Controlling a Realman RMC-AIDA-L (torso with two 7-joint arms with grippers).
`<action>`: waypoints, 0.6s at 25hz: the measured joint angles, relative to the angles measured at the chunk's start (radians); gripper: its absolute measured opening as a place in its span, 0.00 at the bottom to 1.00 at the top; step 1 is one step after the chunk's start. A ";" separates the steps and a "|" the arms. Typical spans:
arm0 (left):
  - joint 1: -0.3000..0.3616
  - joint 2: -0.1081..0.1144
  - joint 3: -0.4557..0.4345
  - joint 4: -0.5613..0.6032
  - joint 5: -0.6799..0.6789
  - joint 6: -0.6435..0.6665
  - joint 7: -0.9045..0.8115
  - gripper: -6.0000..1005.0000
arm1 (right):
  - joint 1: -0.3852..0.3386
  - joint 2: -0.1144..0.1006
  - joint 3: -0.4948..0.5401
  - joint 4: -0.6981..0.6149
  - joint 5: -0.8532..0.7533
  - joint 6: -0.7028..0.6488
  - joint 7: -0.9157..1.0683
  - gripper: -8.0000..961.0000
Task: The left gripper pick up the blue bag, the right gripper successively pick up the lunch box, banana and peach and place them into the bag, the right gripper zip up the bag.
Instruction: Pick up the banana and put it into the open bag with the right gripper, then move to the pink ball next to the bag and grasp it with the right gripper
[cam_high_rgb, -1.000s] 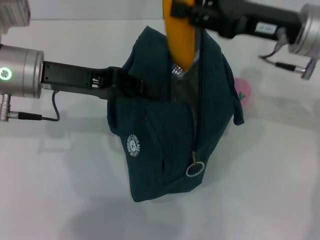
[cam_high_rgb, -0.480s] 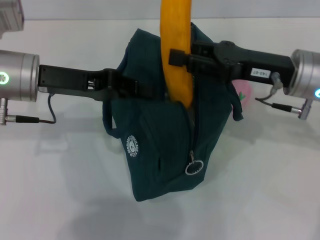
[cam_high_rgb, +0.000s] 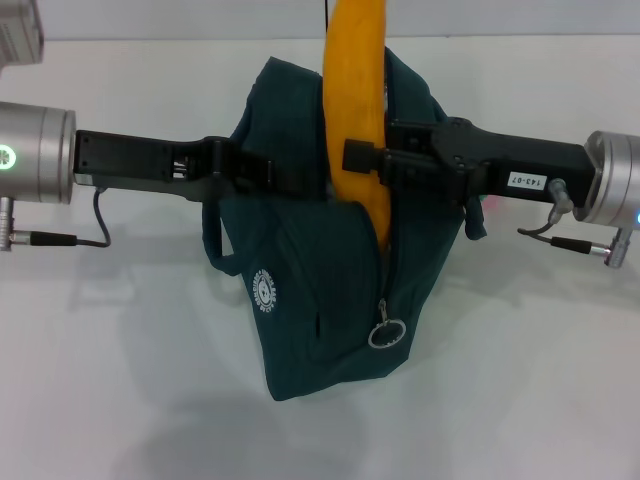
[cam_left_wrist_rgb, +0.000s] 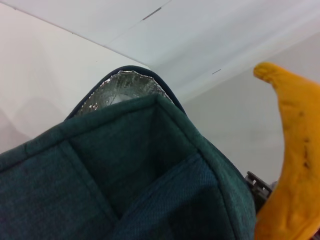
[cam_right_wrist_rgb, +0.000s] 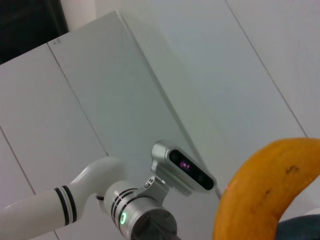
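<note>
At the centre of the table (cam_high_rgb: 90, 400), the blue bag (cam_high_rgb: 310, 300) is kept upright with its mouth open by the left claw (cam_high_rgb: 262, 175), clamped on the left rim, so that items can be dropped in. The banana (cam_high_rgb: 357, 120) is held nearly vertical by the right claw (cam_high_rgb: 375, 160), closed around its middle, its lower tip just entering the opening above the zipper pull (cam_high_rgb: 386, 332). Whether the lunch box is inside cannot be told.
</note>
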 joint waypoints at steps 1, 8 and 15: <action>0.000 0.000 0.000 0.000 0.000 0.000 0.000 0.04 | -0.002 0.000 0.000 0.000 0.000 0.002 -0.001 0.54; 0.000 0.000 0.000 0.000 -0.001 0.000 0.000 0.04 | -0.009 0.000 0.000 0.000 0.004 0.008 -0.005 0.60; 0.000 -0.001 0.000 0.000 -0.001 0.000 -0.002 0.04 | -0.041 -0.006 0.035 -0.022 0.012 0.009 -0.010 0.84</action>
